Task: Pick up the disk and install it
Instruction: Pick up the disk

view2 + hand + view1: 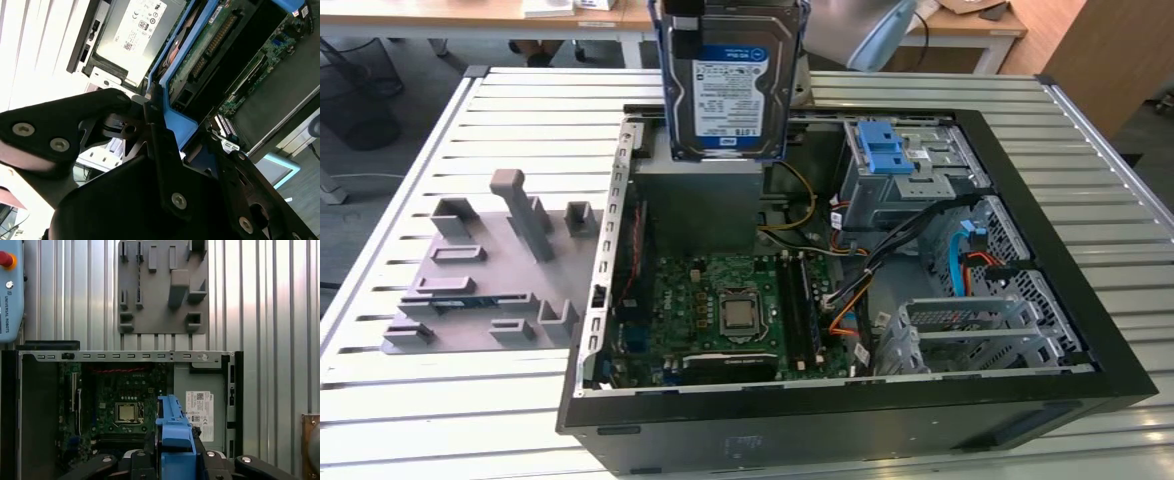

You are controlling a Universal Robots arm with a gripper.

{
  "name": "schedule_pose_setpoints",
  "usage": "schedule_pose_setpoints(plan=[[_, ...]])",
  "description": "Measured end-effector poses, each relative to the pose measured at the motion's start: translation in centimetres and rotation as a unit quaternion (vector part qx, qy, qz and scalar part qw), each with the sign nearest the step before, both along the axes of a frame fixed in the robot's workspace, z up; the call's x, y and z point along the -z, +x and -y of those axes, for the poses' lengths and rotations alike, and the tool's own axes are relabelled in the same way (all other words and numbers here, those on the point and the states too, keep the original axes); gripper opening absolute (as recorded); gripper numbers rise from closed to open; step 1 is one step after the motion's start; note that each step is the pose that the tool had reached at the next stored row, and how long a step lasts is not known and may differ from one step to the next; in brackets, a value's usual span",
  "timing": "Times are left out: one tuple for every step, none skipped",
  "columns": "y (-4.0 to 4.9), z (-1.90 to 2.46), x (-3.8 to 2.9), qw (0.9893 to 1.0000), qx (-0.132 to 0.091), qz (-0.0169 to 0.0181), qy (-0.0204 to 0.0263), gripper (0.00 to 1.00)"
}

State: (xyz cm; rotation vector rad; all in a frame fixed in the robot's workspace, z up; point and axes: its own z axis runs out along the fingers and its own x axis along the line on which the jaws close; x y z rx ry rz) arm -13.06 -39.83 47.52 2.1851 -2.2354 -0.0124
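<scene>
Overhead, claw [152,114] clamped on the disk [727,85], held upright above the open computer case [854,425].

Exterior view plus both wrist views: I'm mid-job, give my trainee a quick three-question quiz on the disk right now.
1. True or false: the disk is held upright above the open computer case.
2. The end effector is: A open; B shut on the disk; C shut, empty.
3. Fill in: the grey fixture plate lies to the exterior view's ____ of the computer case.
Key: 1 true; 2 B; 3 left.
</scene>
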Motion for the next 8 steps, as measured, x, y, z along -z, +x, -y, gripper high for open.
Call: schedule_pose_setpoints(plan=[[0.25, 0.01, 0.01, 1.0, 0.0, 0.0, 0.0, 0.36], [0.51, 0.02, 0.02, 1.0, 0.0, 0.0, 0.0, 0.36], [0.77, 0.03, 0.04, 1.0, 0.0, 0.0, 0.0, 0.36], [1.03, 0.04, 0.05, 1.0, 0.0, 0.0, 0.0, 0.36], [1.32, 0.04, 0.07, 1.0, 0.0, 0.0, 0.0, 0.36], [1.66, 0.05, 0.08, 1.0, 0.0, 0.0, 0.0, 0.36], [1.94, 0.06, 0.09, 1.0, 0.0, 0.0, 0.0, 0.36], [2.19, 0.08, 0.09, 1.0, 0.0, 0.0, 0.0, 0.36]])
